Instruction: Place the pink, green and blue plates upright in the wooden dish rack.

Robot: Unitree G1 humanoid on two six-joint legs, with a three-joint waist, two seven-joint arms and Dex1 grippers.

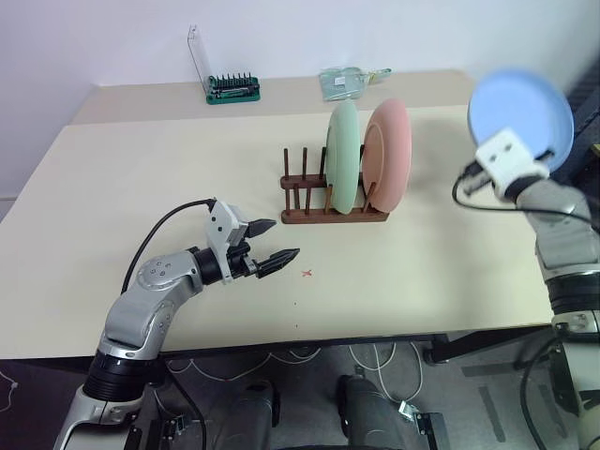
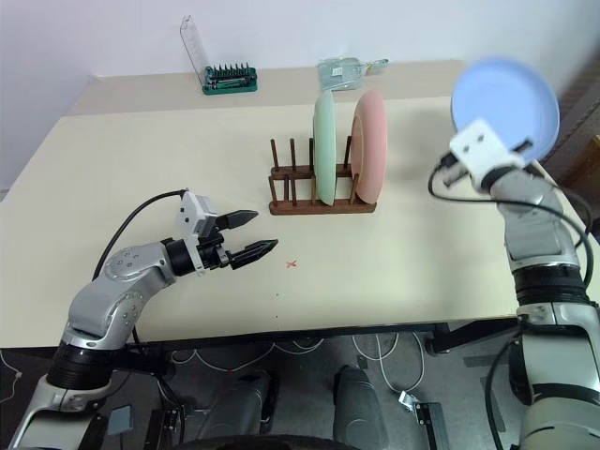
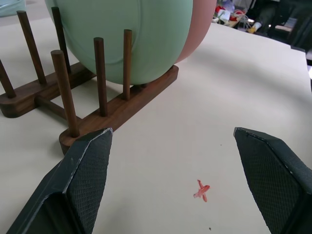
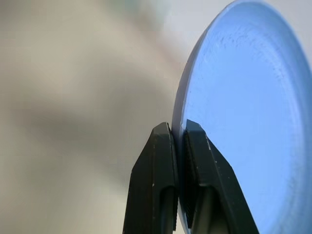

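Nearest the head camera: left hand (image 1: 264,245), fingers spread wide and empty, hovering low over the table (image 1: 141,178), with a small red cross mark (image 1: 307,273) just ahead of its tips and the wooden dish rack (image 1: 323,208) a little beyond. Right hand (image 4: 179,134) raised well above the table edge, fingers pressed together on the rim of the blue plate (image 1: 520,114), plate held clear of everything. Green plate (image 1: 343,157) and pink plate (image 1: 388,153) already upright in the rack, side by side; free pegs remaining on the rack end nearer the left hand. For the step in hand: judged best to carry blue plate over, turn it edge-down and parallel to green, lower between free pegs beside green, release only once rim seated on both rails. Risk: knocking green plate sideways. Hard to make out: blue plate blurred; grip depth on rim unclear; rack slots behind green plate hidden; contact between green and pink not resolvable.
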